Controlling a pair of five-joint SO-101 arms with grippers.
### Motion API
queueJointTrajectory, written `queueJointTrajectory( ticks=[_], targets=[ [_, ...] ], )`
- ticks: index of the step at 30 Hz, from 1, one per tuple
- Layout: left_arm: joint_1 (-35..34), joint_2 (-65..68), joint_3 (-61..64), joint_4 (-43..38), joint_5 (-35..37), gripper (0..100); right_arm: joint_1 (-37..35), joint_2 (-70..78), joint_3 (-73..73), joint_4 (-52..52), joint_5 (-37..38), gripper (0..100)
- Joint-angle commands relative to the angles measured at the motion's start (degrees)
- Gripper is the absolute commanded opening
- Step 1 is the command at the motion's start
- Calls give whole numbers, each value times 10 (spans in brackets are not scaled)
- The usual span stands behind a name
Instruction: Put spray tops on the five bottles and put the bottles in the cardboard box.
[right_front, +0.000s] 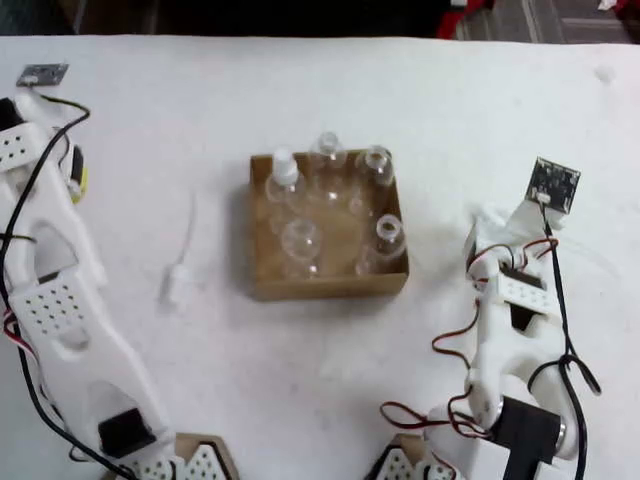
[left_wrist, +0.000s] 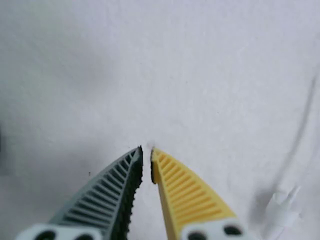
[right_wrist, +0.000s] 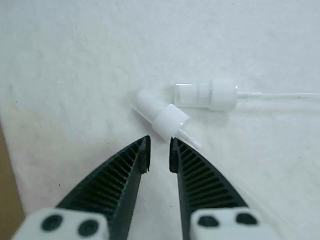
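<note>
The cardboard box (right_front: 262, 285) holds five clear bottles. The back-left bottle (right_front: 284, 180) wears a white spray top; the others, such as the front one (right_front: 300, 240), stand uncapped. A loose spray top (right_front: 175, 282) (left_wrist: 282, 210) lies left of the box, its thin tube pointing away. My left gripper (left_wrist: 146, 152), grey and yellow, is shut over bare table beside it. My right gripper (right_wrist: 159, 150) hovers slightly open, holding nothing, just short of a white spray top (right_wrist: 165, 119). A second spray top (right_wrist: 207, 94) lies right behind that one, tube trailing sideways.
The left arm (right_front: 60, 300) stretches along the table's left side and the right arm (right_front: 515, 300) stands right of the box. A brown edge of the box (right_wrist: 4, 200) shows beside my right gripper. White tabletop (right_front: 450, 110) spreads behind the box.
</note>
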Motion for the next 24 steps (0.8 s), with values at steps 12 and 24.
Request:
queueJointTrajectory(
  ticks=[12,24],
  targets=[
    [15,-57,-55,9,6,20,-9,-1,-19,-14,5,50],
    [65,-327,227,7,-40,21,-11,-1,-19,-14,5,50]
  ],
)
